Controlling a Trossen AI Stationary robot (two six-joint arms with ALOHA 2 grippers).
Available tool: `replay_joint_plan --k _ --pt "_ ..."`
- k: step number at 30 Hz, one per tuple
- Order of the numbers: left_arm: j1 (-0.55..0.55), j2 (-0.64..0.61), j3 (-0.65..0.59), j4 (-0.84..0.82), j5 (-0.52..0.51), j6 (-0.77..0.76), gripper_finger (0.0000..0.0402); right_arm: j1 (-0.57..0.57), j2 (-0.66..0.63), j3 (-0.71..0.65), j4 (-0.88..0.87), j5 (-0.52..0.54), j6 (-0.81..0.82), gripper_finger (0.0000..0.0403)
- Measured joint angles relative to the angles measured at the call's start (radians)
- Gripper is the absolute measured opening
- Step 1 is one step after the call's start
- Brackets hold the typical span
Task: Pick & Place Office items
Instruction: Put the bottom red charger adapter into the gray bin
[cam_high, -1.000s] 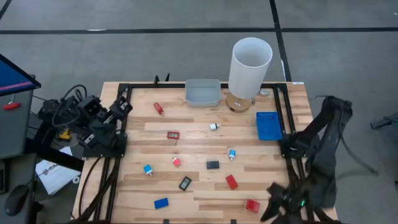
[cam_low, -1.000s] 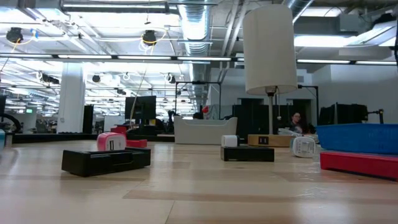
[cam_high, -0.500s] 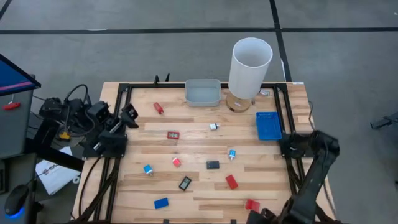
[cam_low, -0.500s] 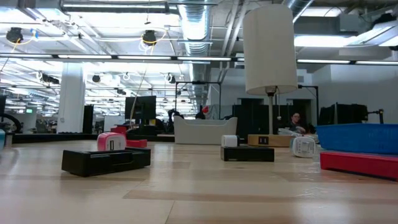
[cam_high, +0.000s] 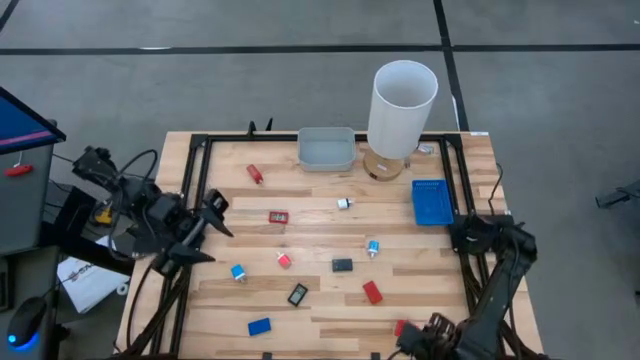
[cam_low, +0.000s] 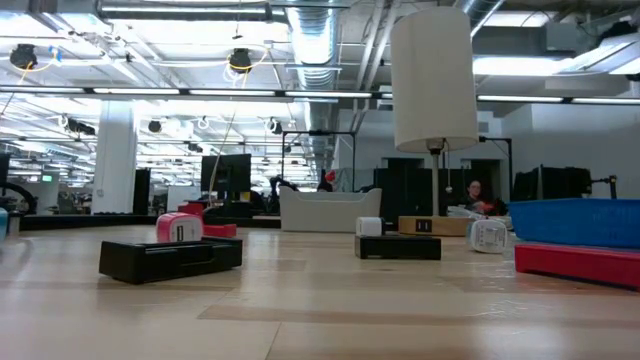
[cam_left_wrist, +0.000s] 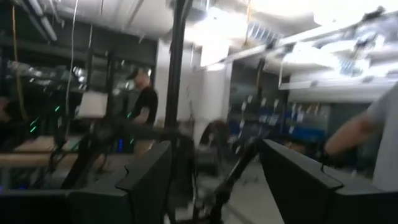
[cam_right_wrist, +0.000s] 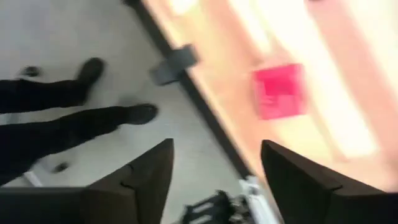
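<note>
The office items lie scattered on the wooden table (cam_high: 330, 310): a red piece (cam_high: 256, 174), a red-framed rectangle (cam_high: 278, 216), white-and-blue pieces (cam_high: 343, 203) (cam_high: 373, 247), a black block (cam_high: 342, 265), a black frame (cam_high: 297, 294), a red block (cam_high: 372, 292) and a blue block (cam_high: 259, 326). My left gripper (cam_high: 205, 232) hangs open above the table's left edge, pointing slightly upward into the room (cam_left_wrist: 214, 180). My right gripper (cam_high: 418, 338) points down, open, at the near right corner. A red block (cam_right_wrist: 278, 90) lies just beyond its fingertips (cam_right_wrist: 214, 168).
A grey tray (cam_high: 327, 148) and a tall white lamp (cam_high: 402, 110) stand at the far edge, and a flat blue tray (cam_high: 432, 201) lies at the right. A black frame runs along the table's sides. A person's legs (cam_right_wrist: 68, 134) stand on the floor beyond the near edge.
My left gripper has swung toward the table's near edge along the left side and has opened wider. My right arm has come down toward the near right corner and tipped its gripper downward. It now covers part of the red block there.
</note>
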Motion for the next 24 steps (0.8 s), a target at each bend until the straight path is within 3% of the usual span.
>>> replay_joint_plan --k 6,11,24 --pt "-0.042 0.035 0.000 -0.104 -0.080 0.029 0.0244 -0.004 -0.048 0.000 -0.192 -0.039 -0.041 0.0328" --pt "-0.060 0.078 0.000 -0.163 -0.081 0.029 0.0244 -0.022 -0.058 0.000 -0.165 -0.110 -0.077 0.0380" --pt "-0.063 0.192 -0.001 -0.205 -0.081 0.035 0.0244 -0.117 -0.054 -0.212 0.070 -0.201 -0.180 0.0400"
